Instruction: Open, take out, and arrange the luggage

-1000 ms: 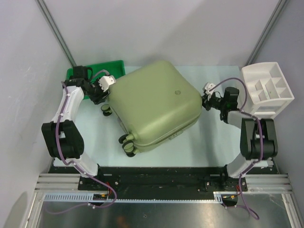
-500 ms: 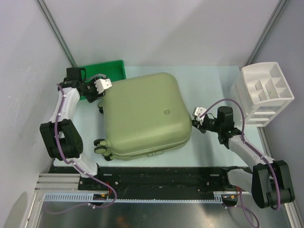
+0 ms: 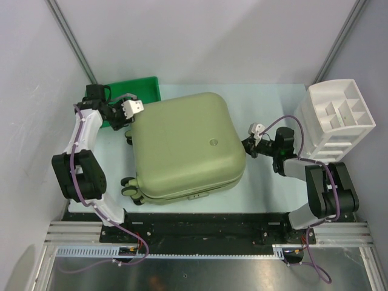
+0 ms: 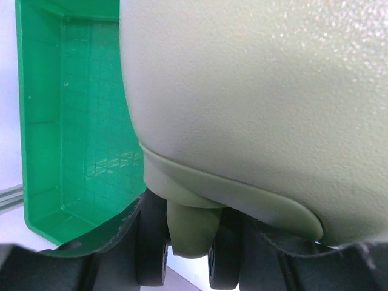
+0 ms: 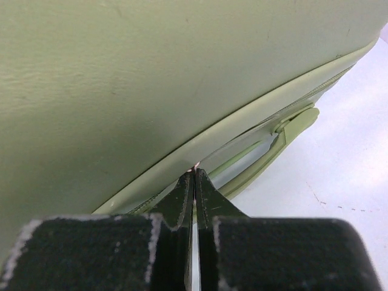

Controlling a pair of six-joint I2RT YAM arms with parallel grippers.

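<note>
We see the luggage in matt, finely pebbled hard plastic. The green tray is glossier gridded plastic, and the surface is smooth and pale.

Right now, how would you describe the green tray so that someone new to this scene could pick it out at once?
Start from the pale olive-green suitcase, closed in the middle of the table. Beyond its far left corner lies the green tray, at the table's back left. It is low, open and bright green, unlike the tall white compartmented organizer at the table's right edge.
</note>
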